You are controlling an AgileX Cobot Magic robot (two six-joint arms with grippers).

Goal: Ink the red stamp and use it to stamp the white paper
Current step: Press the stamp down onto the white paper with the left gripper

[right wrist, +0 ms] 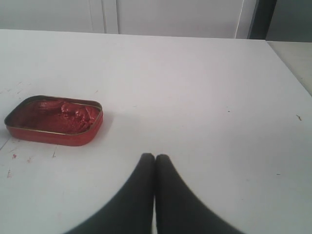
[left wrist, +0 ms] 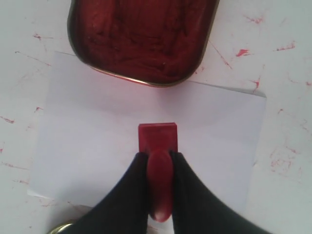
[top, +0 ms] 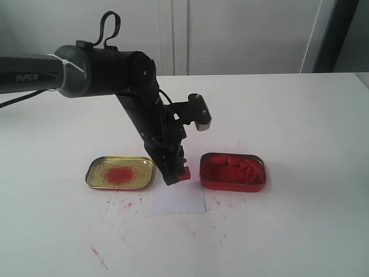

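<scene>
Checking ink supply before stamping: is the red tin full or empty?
Nearly full: lumpy red paste covers the whole inside of the red tin, reaching close to its rim.

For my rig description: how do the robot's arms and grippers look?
The left arm is a black tube with white PiPER lettering, a white cable tie and a black cable loop. The left gripper and right gripper have black, tapered fingers. The right arm itself is not visible.

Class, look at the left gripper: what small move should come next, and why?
Probably lower the left gripper straight down. It grips the red stamp by its handle, with the base over the white paper and apparently not yet pressed on it.
</scene>
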